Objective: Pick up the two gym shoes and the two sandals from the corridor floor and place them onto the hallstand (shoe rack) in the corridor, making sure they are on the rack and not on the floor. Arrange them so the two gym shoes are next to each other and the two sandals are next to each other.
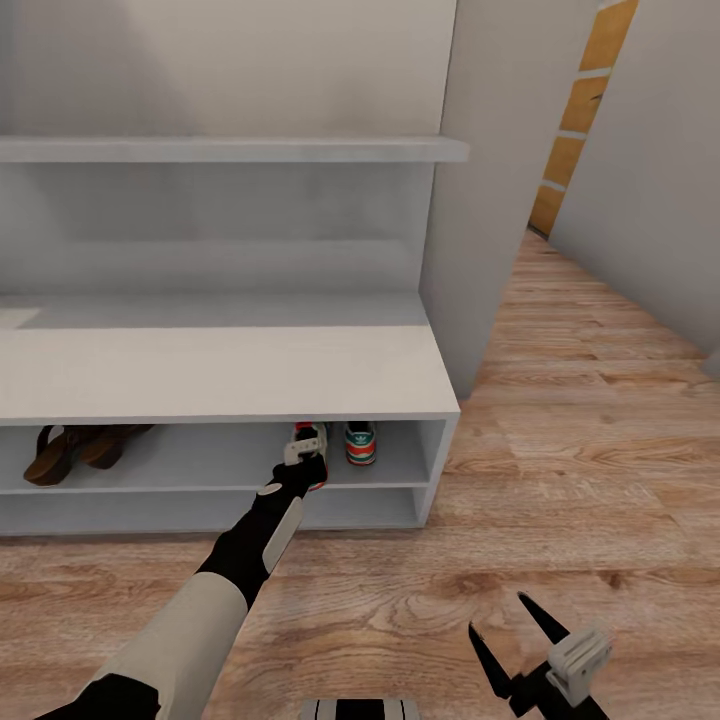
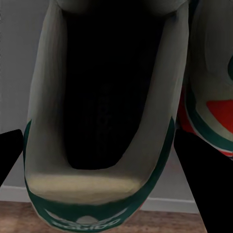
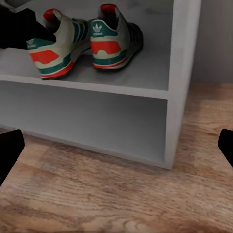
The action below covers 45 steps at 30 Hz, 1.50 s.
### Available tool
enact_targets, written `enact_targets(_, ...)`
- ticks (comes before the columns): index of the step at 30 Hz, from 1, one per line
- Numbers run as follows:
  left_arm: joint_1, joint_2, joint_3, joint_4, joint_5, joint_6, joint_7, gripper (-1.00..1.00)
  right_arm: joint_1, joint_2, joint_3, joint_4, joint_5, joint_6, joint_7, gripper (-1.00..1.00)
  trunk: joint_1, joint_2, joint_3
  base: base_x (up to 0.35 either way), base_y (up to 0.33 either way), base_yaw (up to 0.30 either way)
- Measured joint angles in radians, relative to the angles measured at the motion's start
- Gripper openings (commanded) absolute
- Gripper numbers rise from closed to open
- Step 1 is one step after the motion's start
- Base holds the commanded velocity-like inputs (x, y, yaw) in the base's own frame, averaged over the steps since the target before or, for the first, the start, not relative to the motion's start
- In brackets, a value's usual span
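White-grey hallstand [image 1: 230, 375] fills the head view. Left arm stretched forward and down, left end effector [image 1: 305, 447] at the upper tier's front edge on one gym shoe [image 1: 312, 455]; second gym shoe [image 1: 361, 442] just beside it, near the tier's right end. Sandals [image 1: 75, 448] at the same tier's left end. Right end effector [image 1: 525, 640] open over the corridor floor [image 1: 600, 480].

Left wrist: shoe heel between the fingers [image 2: 201, 179], contact unclear, can't tell if gripped.

Right wrist: both shoes side by side on the tier.
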<state>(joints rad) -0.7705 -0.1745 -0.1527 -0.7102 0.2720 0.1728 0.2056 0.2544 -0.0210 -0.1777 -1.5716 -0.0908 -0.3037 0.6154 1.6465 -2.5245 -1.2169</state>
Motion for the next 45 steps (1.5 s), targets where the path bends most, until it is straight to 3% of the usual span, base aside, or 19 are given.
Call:
enact_targets(21, 0.0, 0.0, 0.001, 0.002, -0.001, -0.005, 0.0, -1.0, 0.045, 0.001, 0.003, -0.017, -0.026, -0.056, 0.157, 1.0, 0.0, 0.0, 0.0, 0.0, 0.0, 0.0)
enact_targets(30, 0.0, 0.0, 0.001, 0.002, -0.002, -0.005, -0.001, -1.0, 0.047, 0.001, 0.0, -0.016, -0.058, -0.072, 0.175, 1.0, 0.0, 0.0, 0.0, 0.0, 0.0, 0.0)
enact_targets(45, 0.0, 0.0, 0.001, 0.008, -0.003, -0.019, -0.002, -1.0, 0.048, 0.001, -0.005, -0.015, -0.069, -0.078, 0.179, 1.0, 0.0, 0.0, 0.0, 0.0, 0.0, 0.0)
